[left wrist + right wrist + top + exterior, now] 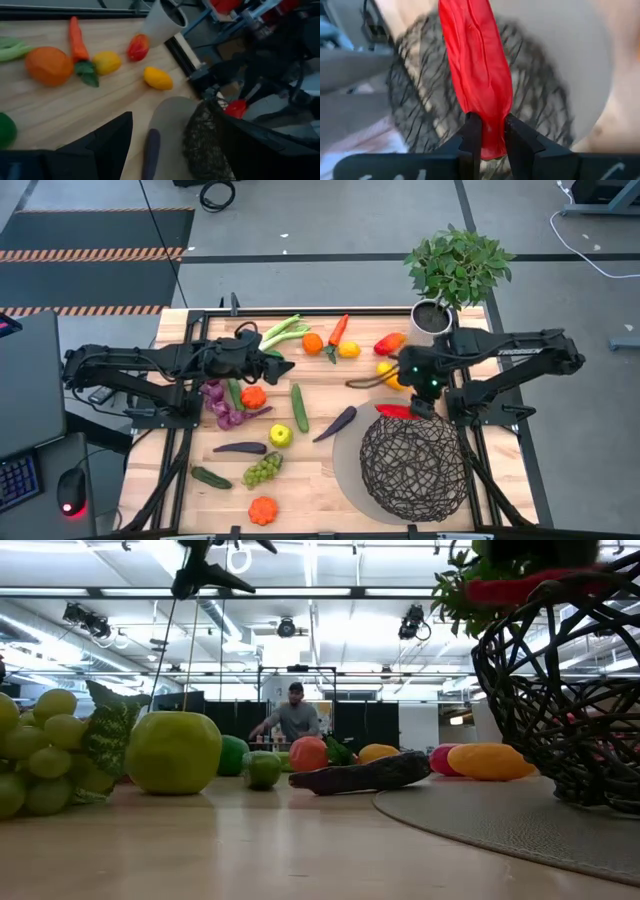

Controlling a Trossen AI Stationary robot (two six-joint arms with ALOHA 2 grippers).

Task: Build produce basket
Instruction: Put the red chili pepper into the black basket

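Wooden table (pixel 300 480), right end effector (pixel 490 135) clamped on red pepper (pixel 477 75), lengthwise over basket (pixel 415 465)

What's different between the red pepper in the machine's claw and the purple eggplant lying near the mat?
The red pepper is bright red; the purple eggplant is dark purple. The red pepper is pinched in the right claw and held above the basket; the purple eggplant lies loose on the table, its tip at the edge of the grey mat, with no claw on it. Both are long, slim toy vegetables.
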